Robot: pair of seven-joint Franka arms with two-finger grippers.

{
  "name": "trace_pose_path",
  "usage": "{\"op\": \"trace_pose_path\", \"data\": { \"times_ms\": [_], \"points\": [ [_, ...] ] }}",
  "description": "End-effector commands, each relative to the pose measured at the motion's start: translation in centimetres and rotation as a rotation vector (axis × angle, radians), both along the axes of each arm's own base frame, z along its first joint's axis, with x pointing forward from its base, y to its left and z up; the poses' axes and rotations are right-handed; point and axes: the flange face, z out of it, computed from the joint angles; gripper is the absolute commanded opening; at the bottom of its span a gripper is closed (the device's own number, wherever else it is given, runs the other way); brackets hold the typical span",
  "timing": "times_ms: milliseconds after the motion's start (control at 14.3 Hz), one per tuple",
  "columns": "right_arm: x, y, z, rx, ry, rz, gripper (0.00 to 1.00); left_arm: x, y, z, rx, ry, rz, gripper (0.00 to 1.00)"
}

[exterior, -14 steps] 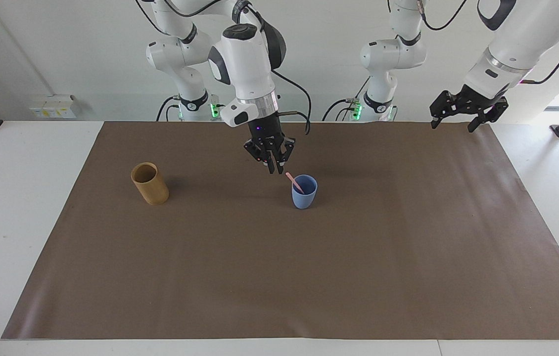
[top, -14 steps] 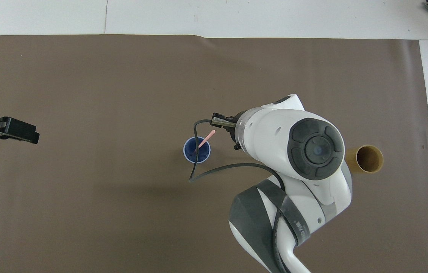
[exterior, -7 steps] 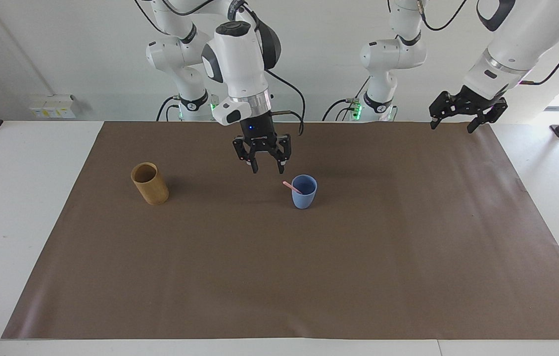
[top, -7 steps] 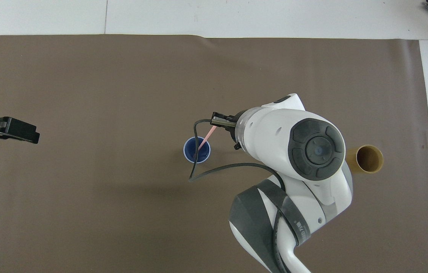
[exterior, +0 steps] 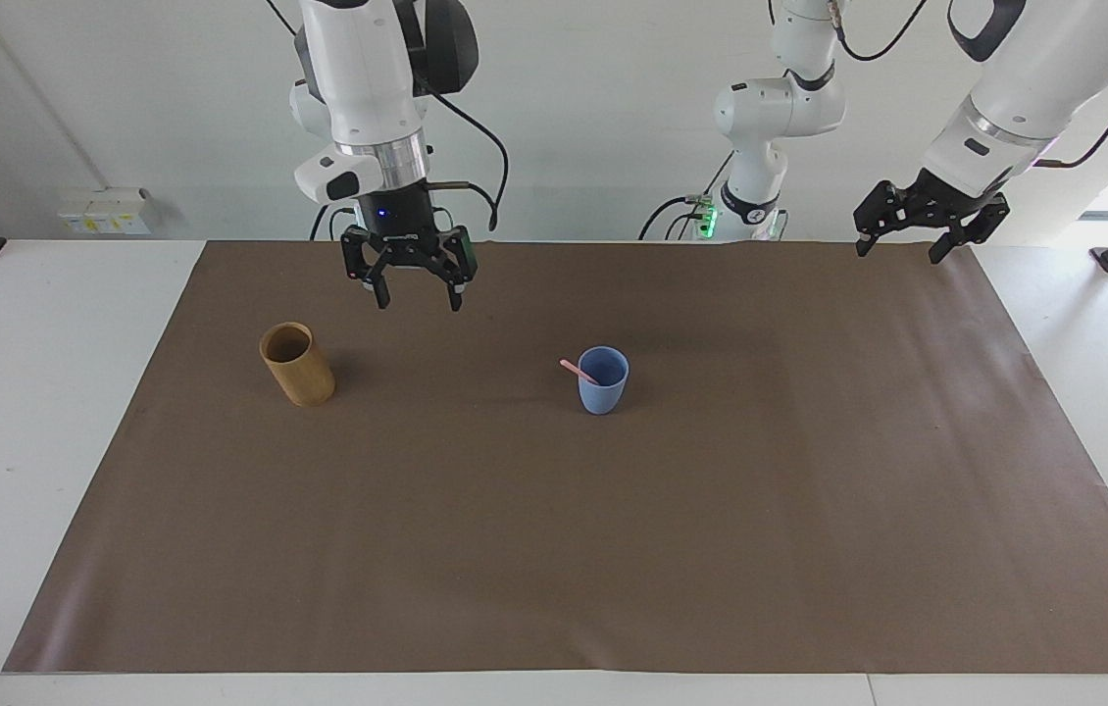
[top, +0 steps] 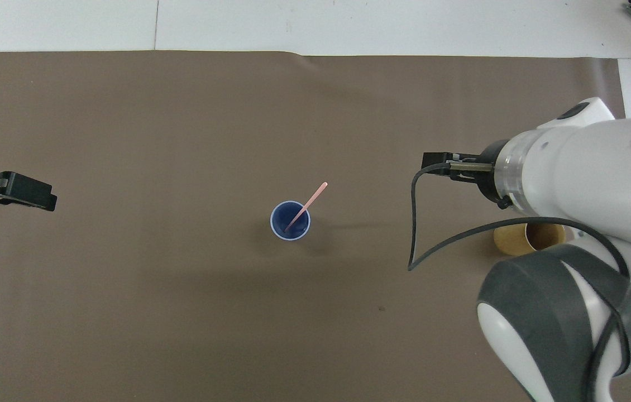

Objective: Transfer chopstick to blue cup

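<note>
One light pink chopstick (exterior: 575,372) stands slanted in the blue cup (exterior: 603,382), lower end inside, upper end leaning out over the rim toward the right arm's end of the table (exterior: 64,412) and, seen from overhead, away from the robots. The cup sits upright near the middle of the brown mat (exterior: 554,549). The right tool (exterior: 414,296) hangs with fingers spread wide, holding nothing, over the mat between the cup and the tan bamboo holder (exterior: 296,364). The left tool (exterior: 904,251) waits, open and empty, over the mat's edge at the left arm's end
</note>
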Motion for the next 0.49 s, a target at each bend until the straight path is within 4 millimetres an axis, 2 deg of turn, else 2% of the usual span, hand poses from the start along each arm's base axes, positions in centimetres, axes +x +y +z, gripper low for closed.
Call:
{"op": "trace_pose_path", "data": {
  "times_ms": [0, 70, 210, 419],
  "points": [
    [0.0, -2.7, 1.5, -0.034, 0.058, 0.01, 1.0, -0.3, 0.4, 0.4, -0.006, -0.014, -0.005, 1.0],
    [0.1, -4.1, 1.6, -0.034, 0.074, -0.009, 1.0, -0.3, 0.4, 0.4, -0.006, -0.014, -0.005, 1.0],
    [0.5, -7.8, 3.7, -0.031, 0.114, -0.046, 1.0, -0.3, 0.4, 0.4, -0.006, -0.014, -0.005, 1.0],
    [1.1, -11.2, 4.5, -0.065, 0.225, -0.025, 1.0, -0.3, 0.4, 0.4, -0.006, -0.014, -0.005, 1.0]
  ]
}}
